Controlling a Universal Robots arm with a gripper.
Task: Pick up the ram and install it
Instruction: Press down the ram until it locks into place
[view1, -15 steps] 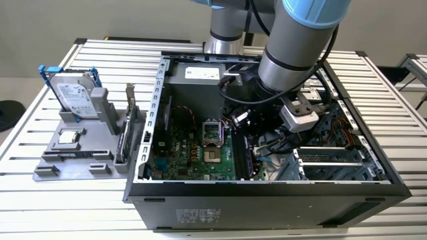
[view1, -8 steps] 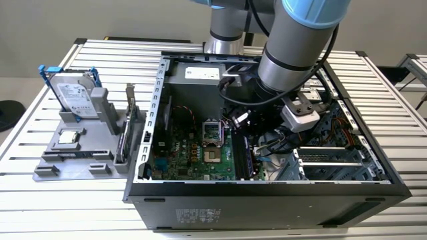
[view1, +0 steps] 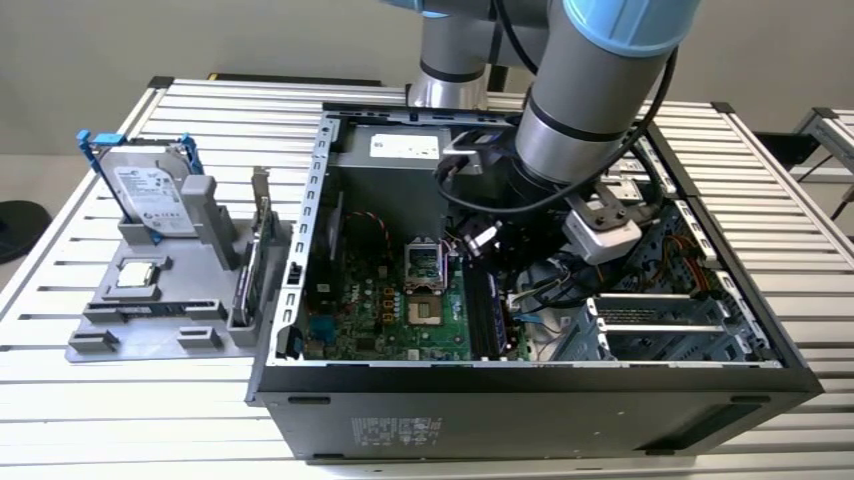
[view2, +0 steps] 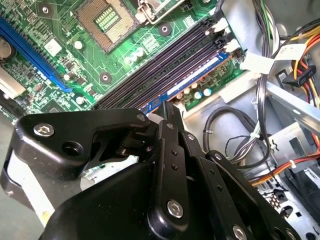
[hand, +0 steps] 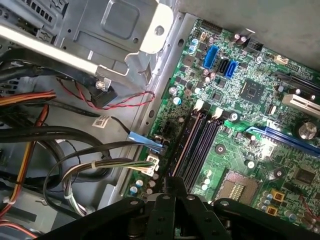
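The gripper (view2: 167, 111) reaches down into the open computer case (view1: 534, 400). Its fingers (view2: 172, 150) are drawn almost together and, as far as the second wrist view shows, pinch the upper edge of the ram (view2: 192, 82) near one end. The ram stands on edge over the outermost of the memory slots (view2: 160, 65), the one nearest the motherboard's (view2: 60, 75) edge. Whether it is fully seated I cannot tell. Its long axis runs along the slots and parallel to the board. In the exterior view it shows as a dark strip (view1: 483, 305) running from the near side of the case toward the far side, just on the exterior view's right of the CPU socket (view1: 422, 262). Its contact edge faces down into the slot. The main risk, as I judge it, is uneven seating: gripped near one end, the stick could tip, so that one corner enters while the other rides up. The white end latches (view2: 220, 25) would then fail to close, or the contacts would bind. A stick slightly off the slot line would press on the slot wall instead. The loose cables (hand: 75, 150) lie just beside the board edge and could snag the fingers.
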